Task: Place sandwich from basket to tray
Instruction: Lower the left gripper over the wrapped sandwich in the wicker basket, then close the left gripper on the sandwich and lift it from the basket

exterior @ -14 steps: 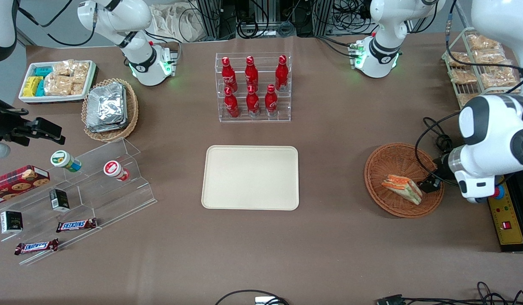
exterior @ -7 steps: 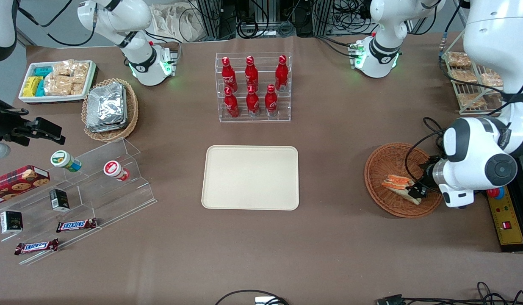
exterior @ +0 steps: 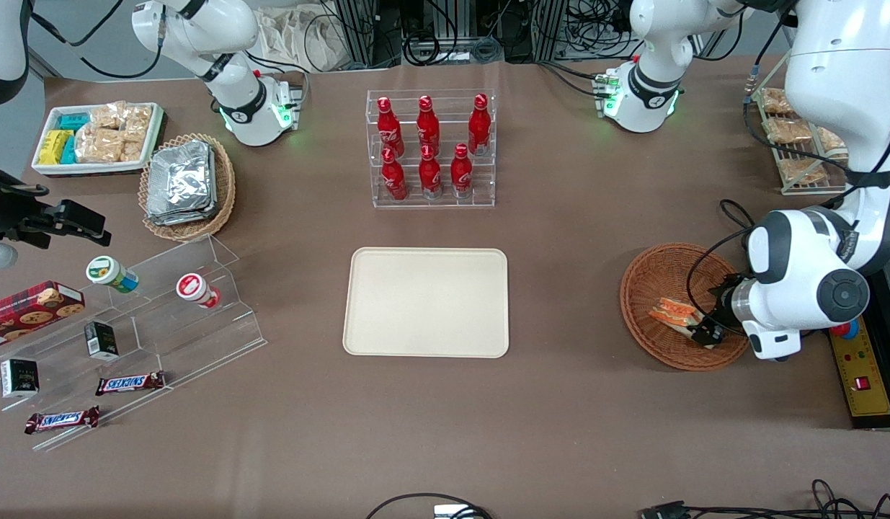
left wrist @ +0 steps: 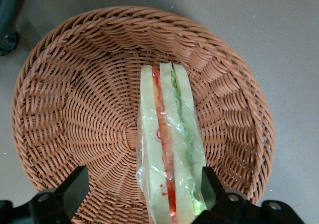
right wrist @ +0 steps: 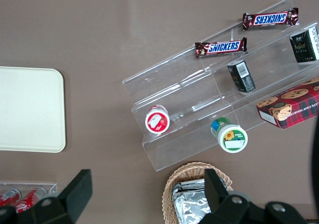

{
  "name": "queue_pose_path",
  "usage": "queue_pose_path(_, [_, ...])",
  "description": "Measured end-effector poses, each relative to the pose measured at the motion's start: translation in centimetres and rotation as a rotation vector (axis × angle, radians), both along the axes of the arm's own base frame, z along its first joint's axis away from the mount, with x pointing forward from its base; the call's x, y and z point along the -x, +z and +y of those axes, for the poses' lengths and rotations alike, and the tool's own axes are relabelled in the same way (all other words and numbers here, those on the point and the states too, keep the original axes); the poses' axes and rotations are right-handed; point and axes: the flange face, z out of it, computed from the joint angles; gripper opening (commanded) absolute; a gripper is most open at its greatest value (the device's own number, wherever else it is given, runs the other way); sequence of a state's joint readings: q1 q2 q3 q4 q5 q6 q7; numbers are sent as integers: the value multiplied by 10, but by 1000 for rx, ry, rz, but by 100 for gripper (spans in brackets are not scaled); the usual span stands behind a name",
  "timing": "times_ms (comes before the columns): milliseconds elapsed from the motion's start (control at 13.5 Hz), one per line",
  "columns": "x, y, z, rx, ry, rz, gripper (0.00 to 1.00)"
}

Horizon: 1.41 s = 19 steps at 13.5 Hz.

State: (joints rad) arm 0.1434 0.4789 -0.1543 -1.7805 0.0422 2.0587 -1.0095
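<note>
The sandwich point(exterior: 672, 311), a clear-wrapped wedge of white bread with orange and green layers, lies in the reddish-brown wicker basket point(exterior: 653, 281) toward the working arm's end of the table. My left gripper point(exterior: 704, 333) is above the basket at the sandwich's end nearest the arm. In the left wrist view the sandwich point(left wrist: 172, 149) lies on its side in the basket point(left wrist: 75, 84), and the gripper point(left wrist: 142, 190) is open above its near end. One finger is above the green side; the other fingertip point(left wrist: 76, 186) stands well apart. The cream tray point(exterior: 426, 301) lies bare mid-table.
A clear rack of red bottles point(exterior: 430, 148) stands farther from the front camera than the tray. A wire rack of snack packets point(exterior: 805, 137) and a yellow control box point(exterior: 859, 367) flank the working arm. A stepped acrylic shelf point(exterior: 163, 310) and a tan foil-packet basket point(exterior: 187, 186) sit toward the parked arm's end.
The left arm has come down over the basket. Its gripper has lowered at the sandwich's end, fingers still open. The sandwich stays in place.
</note>
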Motion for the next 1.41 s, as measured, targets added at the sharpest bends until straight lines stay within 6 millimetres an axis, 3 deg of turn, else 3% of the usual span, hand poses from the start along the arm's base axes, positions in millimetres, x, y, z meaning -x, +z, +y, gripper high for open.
queue_pose_path(593, [-11, 14, 0, 1, 3, -36, 100])
queue_pose_path(741, [-11, 2, 0, 4, 5, -29, 100])
queue_pose_path(1037, [-6, -41, -1, 0, 75, 25, 100])
queue_pose_path(1111, [-6, -47, -1, -2, 91, 32, 78])
queue_pose_path(1185, [-5, -48, -1, -3, 100, 33, 6])
queue_pose_path(1259, [-6, -47, -1, -4, 104, 31, 0])
queue_pose_path(1407, [-8, -43, -2, -4, 103, 24, 0])
